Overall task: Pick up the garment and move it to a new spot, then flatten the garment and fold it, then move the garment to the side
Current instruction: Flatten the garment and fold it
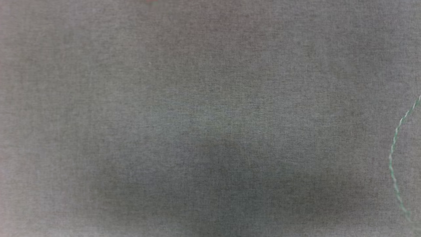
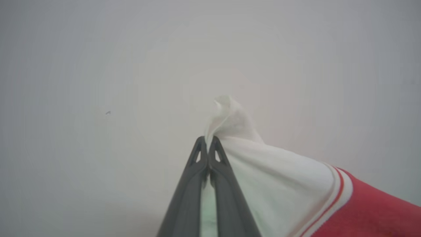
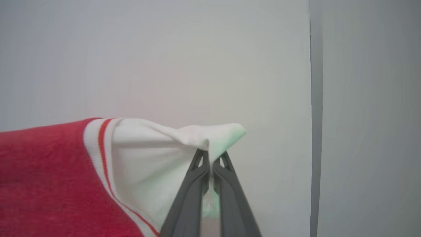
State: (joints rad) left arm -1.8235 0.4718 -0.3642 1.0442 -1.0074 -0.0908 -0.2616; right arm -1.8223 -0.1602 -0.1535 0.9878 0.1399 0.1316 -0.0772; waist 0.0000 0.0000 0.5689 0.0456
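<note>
Both claws pinch the jersey up by its white corners.

Left claw (image 2: 208, 140) is clenched on a bunched white corner of the jersey (image 2: 279, 177), whose cloth runs off past a red-and-white striped band into the red body. Right claw (image 3: 210, 154) is clamped the same way on another white corner, with matching striped trim and red cloth trailing to its other side. The jersey looks hung between the two, off any surface, with a plain pale wall (image 3: 197, 65) and a vertical seam (image 3: 315, 131) beyond. From the head, a grey weave (image 1: 210, 118) with a loose greenish thread (image 1: 394, 154) sits very close; I cannot tell what it is. By my reading the pick-up is done and the carry is in hand. Setting down, flattening, folding and moving aside are all left.
</note>
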